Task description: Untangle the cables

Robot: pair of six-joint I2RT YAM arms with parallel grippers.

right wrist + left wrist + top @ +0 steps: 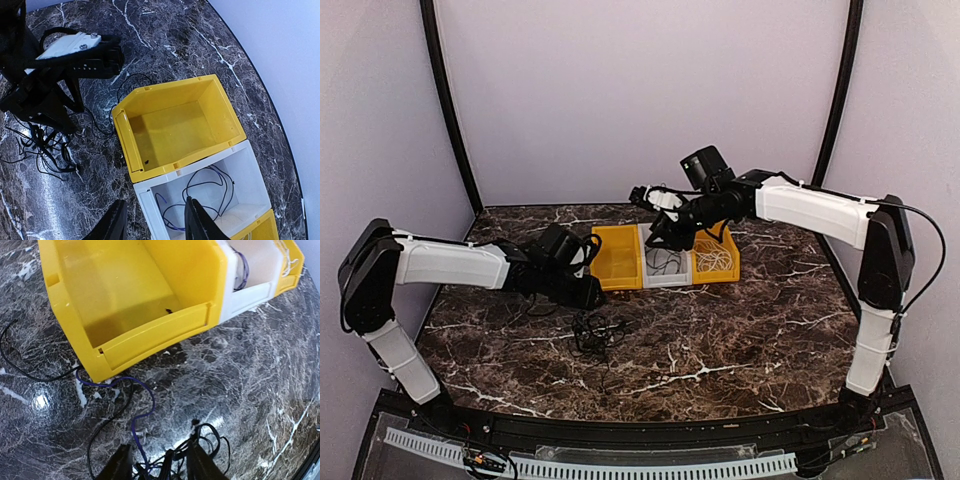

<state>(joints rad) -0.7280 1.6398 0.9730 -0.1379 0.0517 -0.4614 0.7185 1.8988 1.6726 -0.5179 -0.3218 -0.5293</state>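
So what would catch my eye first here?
The bright row of bins at the back of the dark marble table: an empty yellow bin, a white bin holding a thin dark cable, and a second yellow bin holding a white cable. Then the black cable tangle in front, by the open left fingers.

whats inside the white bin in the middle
A thin dark cable loops across the floor of the white plastic bin, part of it bluish. The fingers of the right claw are over the bin's far part.
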